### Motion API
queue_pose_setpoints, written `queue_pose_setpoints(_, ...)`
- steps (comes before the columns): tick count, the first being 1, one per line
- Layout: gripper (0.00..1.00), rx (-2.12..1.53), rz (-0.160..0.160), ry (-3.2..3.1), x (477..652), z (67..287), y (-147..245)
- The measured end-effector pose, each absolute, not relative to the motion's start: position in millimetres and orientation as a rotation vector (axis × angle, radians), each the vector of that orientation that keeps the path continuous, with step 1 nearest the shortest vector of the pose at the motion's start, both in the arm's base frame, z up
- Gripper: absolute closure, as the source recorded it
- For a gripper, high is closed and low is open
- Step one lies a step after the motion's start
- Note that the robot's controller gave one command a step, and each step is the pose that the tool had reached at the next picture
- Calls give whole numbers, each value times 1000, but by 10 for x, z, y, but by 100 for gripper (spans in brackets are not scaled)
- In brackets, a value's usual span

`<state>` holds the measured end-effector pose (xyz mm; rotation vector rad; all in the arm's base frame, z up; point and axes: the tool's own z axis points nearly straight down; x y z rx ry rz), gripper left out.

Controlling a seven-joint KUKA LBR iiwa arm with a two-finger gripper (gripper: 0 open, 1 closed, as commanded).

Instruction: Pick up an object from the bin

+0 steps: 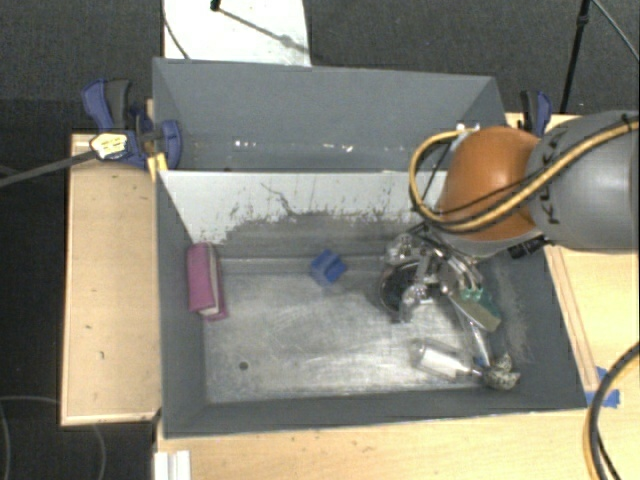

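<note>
End effector [408,286] sits low on the right of the bin [330,118], blue block [327,266] to its left. Can't tell if it's open or gripping anything.

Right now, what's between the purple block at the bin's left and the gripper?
In the camera view, only a small blue piece lies between the purple block and the gripper, nearer the gripper; the rest is bare bin floor.

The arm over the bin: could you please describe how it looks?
The arm is a thick, rounded grey link ending in an orange dome cover. Yellow and black cables loop over that cover. Below it sits a gripper of silvery metal and dark parts.
</note>
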<state>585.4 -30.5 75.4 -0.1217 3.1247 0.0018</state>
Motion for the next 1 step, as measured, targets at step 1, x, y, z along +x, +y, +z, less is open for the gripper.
queue_pose_setpoints(1, 100, -592, -1, 3076, 5790, 2308, 19)
